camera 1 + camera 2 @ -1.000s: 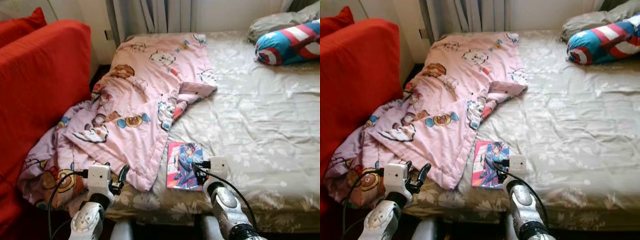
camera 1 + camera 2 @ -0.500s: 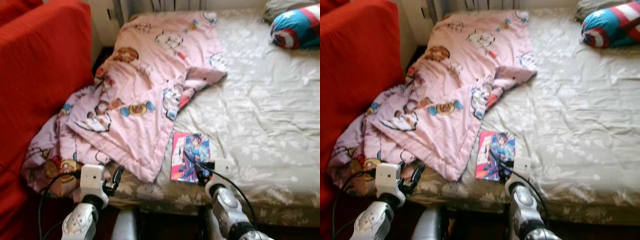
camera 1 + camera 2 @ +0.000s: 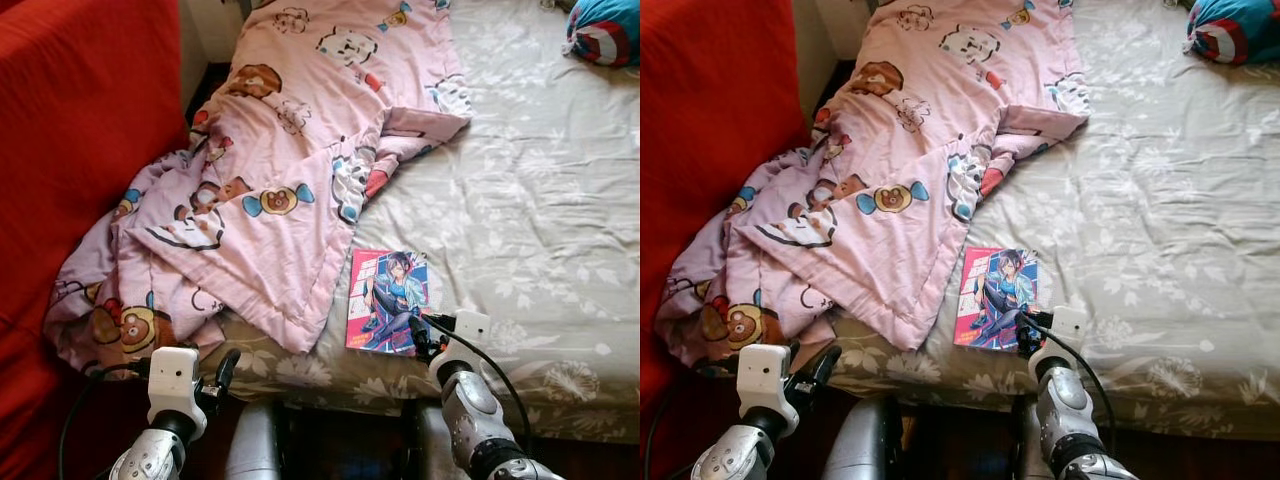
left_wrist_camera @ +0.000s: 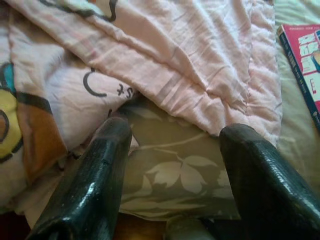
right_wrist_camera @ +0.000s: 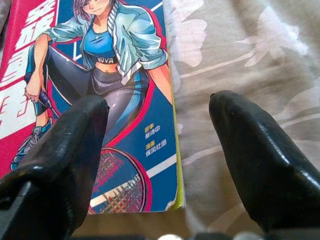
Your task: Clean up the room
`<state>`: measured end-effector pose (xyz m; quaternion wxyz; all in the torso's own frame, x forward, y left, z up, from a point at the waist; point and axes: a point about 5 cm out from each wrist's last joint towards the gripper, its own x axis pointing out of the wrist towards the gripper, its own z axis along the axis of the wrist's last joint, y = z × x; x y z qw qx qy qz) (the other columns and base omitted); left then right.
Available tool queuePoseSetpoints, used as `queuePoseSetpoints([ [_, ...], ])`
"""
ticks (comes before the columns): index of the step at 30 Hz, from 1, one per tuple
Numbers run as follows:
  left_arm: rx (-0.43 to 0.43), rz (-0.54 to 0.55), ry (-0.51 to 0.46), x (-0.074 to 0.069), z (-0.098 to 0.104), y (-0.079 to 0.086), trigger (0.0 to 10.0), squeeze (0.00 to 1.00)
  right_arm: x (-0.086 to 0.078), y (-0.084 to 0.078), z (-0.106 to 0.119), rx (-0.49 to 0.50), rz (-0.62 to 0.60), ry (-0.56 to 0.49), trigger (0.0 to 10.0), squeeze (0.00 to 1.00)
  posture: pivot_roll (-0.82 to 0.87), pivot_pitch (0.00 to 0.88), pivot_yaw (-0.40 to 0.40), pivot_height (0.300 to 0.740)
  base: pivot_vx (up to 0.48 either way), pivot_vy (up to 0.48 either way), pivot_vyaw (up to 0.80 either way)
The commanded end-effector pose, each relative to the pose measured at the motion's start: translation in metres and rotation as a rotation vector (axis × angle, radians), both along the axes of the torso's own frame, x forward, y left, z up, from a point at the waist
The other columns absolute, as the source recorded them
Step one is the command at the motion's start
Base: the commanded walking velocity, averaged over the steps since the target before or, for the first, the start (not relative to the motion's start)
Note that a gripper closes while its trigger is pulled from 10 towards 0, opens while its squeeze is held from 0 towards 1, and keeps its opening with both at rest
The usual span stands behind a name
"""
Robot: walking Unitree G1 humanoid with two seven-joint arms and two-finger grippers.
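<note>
A comic book (image 3: 388, 300) with a drawn figure on a red and blue cover lies flat near the bed's front edge. My right gripper (image 3: 417, 338) is open at the book's near right corner. In the right wrist view one of the fingers (image 5: 65, 150) hangs over the cover (image 5: 100, 50) and the other over the sheet. A crumpled pink cartoon blanket (image 3: 290, 170) covers the bed's left side and spills off its left edge. My left gripper (image 3: 226, 368) is open, raised in front of the bed edge, just short of the blanket's hem (image 4: 175, 50).
The bed's grey floral sheet (image 3: 540, 220) lies bare on the right. A red sofa (image 3: 70, 130) stands close along the left. A blue, red and white pillow (image 3: 605, 28) rests at the far right corner. Dark floor shows below the bed edge.
The view has tilted down and drawn nearer the bed. My right gripper stays at the book's near corner; the left gripper sits lower in the picture. The book and blanket lie as before.
</note>
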<state>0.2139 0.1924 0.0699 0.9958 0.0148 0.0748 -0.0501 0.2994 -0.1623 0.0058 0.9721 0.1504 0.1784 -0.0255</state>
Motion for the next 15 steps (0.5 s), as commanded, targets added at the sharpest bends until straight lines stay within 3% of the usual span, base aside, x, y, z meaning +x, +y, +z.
queuePoseSetpoints([
  [1, 0.011, 0.016, 0.037, -0.0062, -0.0042, 0.0063, 10.0, 0.00, -0.0038, 0.0026, -0.0048, 0.040, -0.001, 0.018, 10.0, 0.00, 0.20, 0.255, 0.101, 0.610, 0.000, 0.000, 0.00],
  [9, 0.019, 0.010, 0.054, -0.0098, -0.0042, 0.0073, 10.0, 0.00, -0.0061, 0.0058, -0.0081, 0.159, 0.025, 0.028, 10.0, 0.00, 0.21, 0.263, 0.111, 0.610, 0.000, 0.000, 0.00],
  [15, 0.027, 0.002, 0.058, -0.0108, -0.0034, 0.0067, 10.0, 0.00, -0.0108, 0.0060, -0.0127, 0.192, 0.045, 0.044, 10.0, 0.00, 0.21, 0.268, 0.114, 0.610, 0.000, 0.000, 0.00],
])
